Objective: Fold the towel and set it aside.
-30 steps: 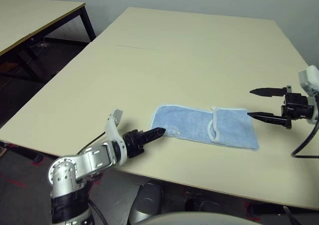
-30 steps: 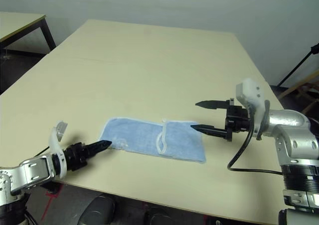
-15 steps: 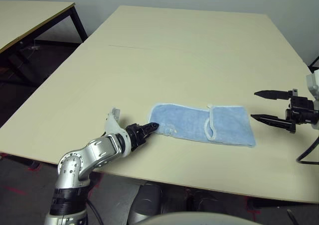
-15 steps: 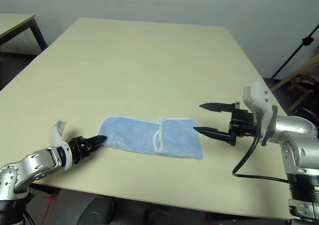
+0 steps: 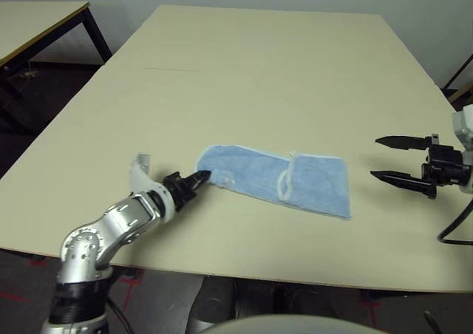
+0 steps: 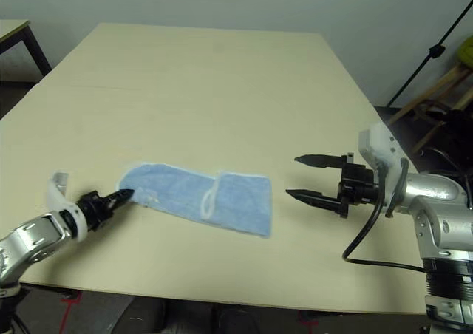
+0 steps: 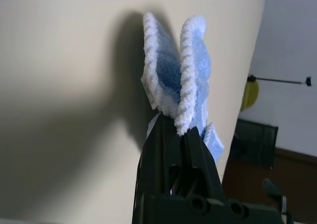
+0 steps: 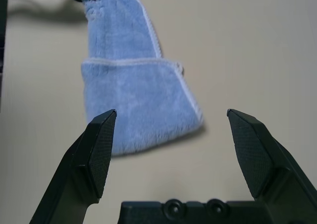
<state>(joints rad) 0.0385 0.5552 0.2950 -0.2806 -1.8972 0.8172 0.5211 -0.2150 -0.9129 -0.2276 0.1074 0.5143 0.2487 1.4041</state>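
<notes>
Pinching the towel (image 5: 277,183) corner, left fingers (image 5: 198,177) clamp.

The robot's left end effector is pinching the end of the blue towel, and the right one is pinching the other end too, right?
Not quite. The left end effector does pinch one end of the towel, but the right end effector is open and apart from the towel, holding nothing. The right wrist view shows its fingers spread wide, with the towel lying beyond them.

A second table (image 5: 41,16) stands beside the pale worktable (image 5: 259,75).
</notes>
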